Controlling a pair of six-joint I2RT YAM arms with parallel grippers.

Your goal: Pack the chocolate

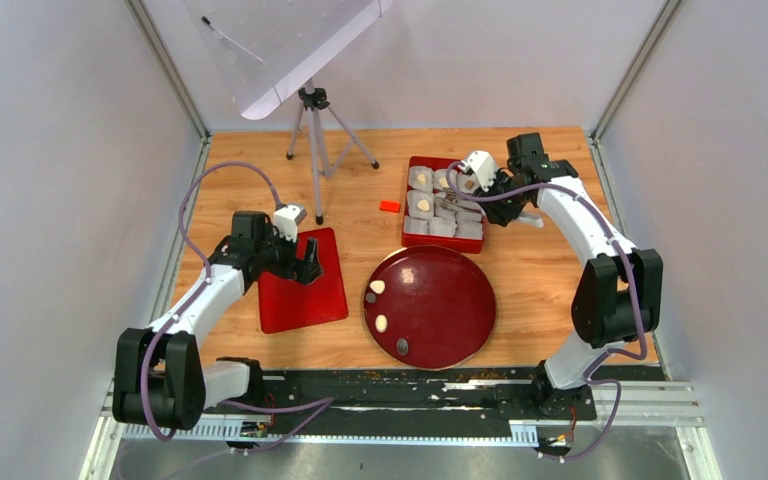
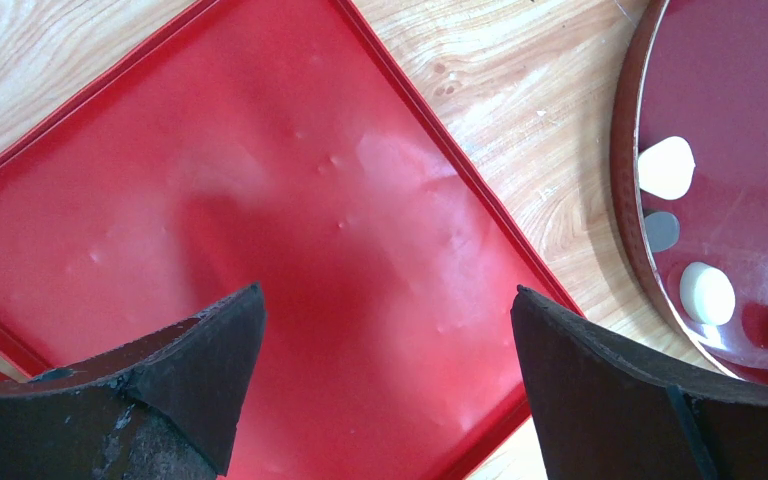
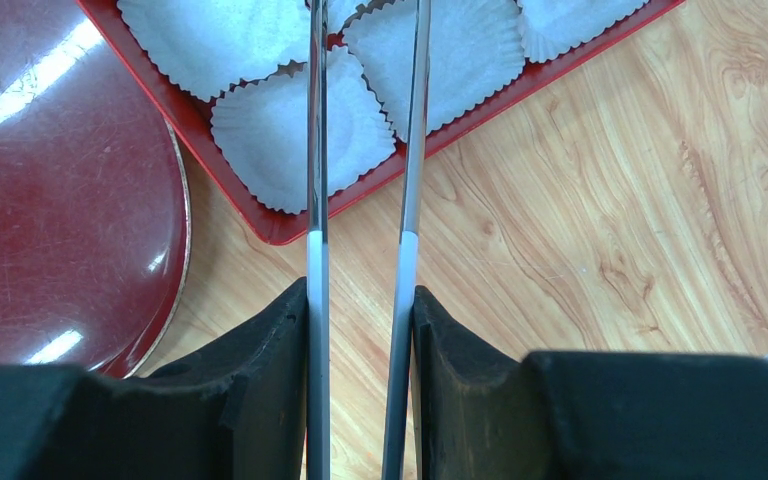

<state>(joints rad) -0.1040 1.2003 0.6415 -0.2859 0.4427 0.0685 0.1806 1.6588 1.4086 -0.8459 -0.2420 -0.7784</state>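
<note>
Chocolate pieces lie on the round dark red plate (image 1: 460, 320): a cream heart (image 1: 377, 287), a cream piece (image 1: 381, 323) and a dark oval (image 1: 402, 346). The left wrist view shows the heart (image 2: 666, 166) and the cream piece (image 2: 706, 293). The red box (image 1: 407, 215) holds white paper cups; some hold cream pieces (image 1: 423, 204). My right gripper (image 1: 493, 187) is shut on metal tweezers (image 3: 315, 150), whose tips reach over the cups (image 3: 280, 130). My left gripper (image 1: 305, 262) is open and empty above the flat red lid (image 2: 310, 200).
A small orange-red block (image 1: 390, 206) lies left of the box. A tripod (image 1: 312, 130) stands at the back and carries a tilted clear panel. Grey walls close in both sides. The plate's rim (image 3: 182, 220) lies close to the box corner.
</note>
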